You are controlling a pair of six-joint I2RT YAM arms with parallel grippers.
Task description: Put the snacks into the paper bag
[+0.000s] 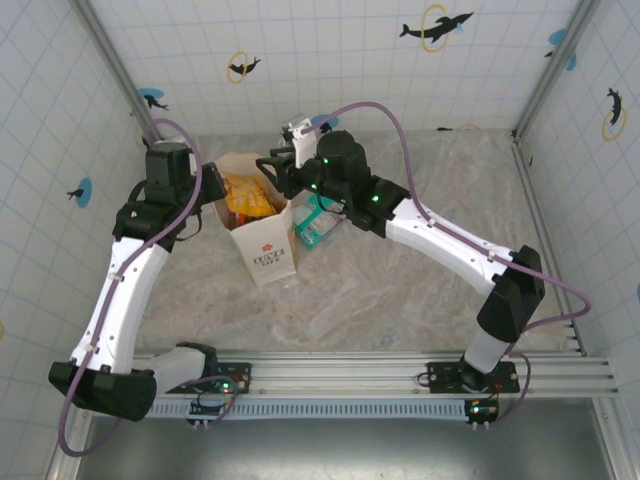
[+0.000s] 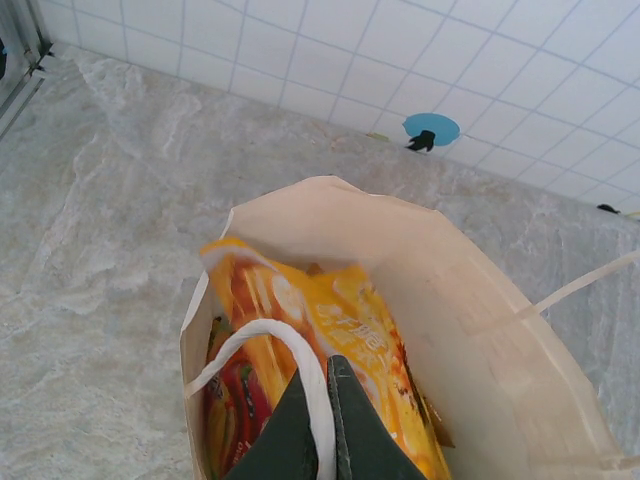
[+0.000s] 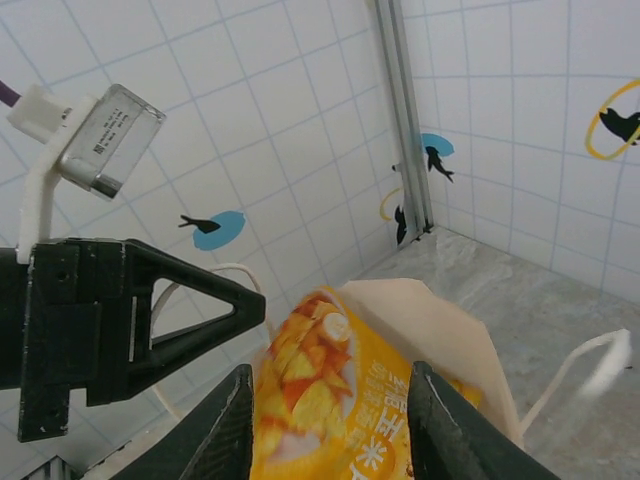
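Note:
The white paper bag [image 1: 266,243] stands upright on the table, mouth up. My left gripper [image 2: 330,365] is shut on its white cord handle [image 2: 300,350] at the bag's left rim [image 1: 218,192]. One orange-yellow snack packet sticks out of the bag's mouth. Just above that mouth my right gripper [image 3: 328,372] stands open, and the orange-yellow packet [image 3: 335,410] sits beyond its empty fingers [image 3: 232,425], slightly blurred, its lower part inside the bag [image 3: 440,315]. A red and yellow packet [image 2: 235,400] lies deeper in the bag. On the table by the bag's right side rests a teal packet [image 1: 318,224].
The left gripper's black body [image 3: 110,320] hangs close to my right fingers, on their left. The bag's other cord handle [image 3: 580,370] droops over the far side. Tiled walls [image 1: 330,60] and metal posts [image 1: 110,60] enclose the marble table [image 1: 400,290]; a rail [image 1: 380,375] runs along the near edge.

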